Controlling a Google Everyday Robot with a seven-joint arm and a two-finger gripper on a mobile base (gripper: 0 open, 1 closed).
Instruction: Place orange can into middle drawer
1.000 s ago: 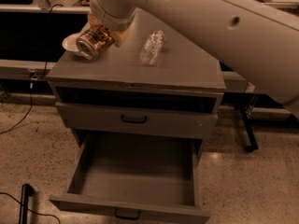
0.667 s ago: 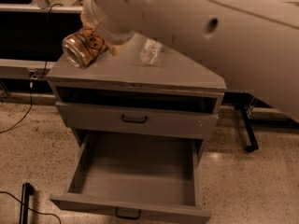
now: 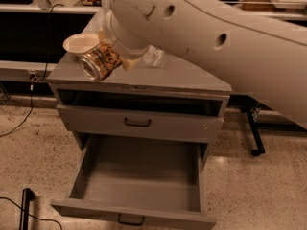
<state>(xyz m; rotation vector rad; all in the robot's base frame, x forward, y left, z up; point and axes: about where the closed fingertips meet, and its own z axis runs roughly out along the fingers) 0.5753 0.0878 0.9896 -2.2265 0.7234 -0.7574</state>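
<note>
Jaws clamped on the small orange-brown and gold metal can (image 3: pixel 100 63). One cream fingertip (image 3: pixel 128 63) shows at its right flank, part of the other at its upper end, and the rest of the grip is hidden by the can and the thick white arm (image 3: pixel 216 37). The can lies on its side in the grip, silver end toward the camera, held just above the front-left part of the grey cabinet desk (image 3: pixel 187 78). Change over the last second: the can sits lower and nearer the desk's front edge than it did, and the arm fills more of the view. Reads as the carry moving off the desk, heading down. Round cream bowl (image 3: pixel 77 42) is just behind and left of the jaws, now mostly uncovered. Clear crinkled plastic bottle (image 3: pixel 153 55) lies just right of them. Both rest on the desk. The wide grey metal middle drawer (image 3: pixel 139 176) stands pulled out well below and forward of the jaws, floor bare, unchanged. The shut grey upper drawer front (image 3: pixel 139 123) lies between. Judgement: pick done, and transport about halfway. The can has yet to clear the desk lip and descend past that upper front without clipping it.
</note>
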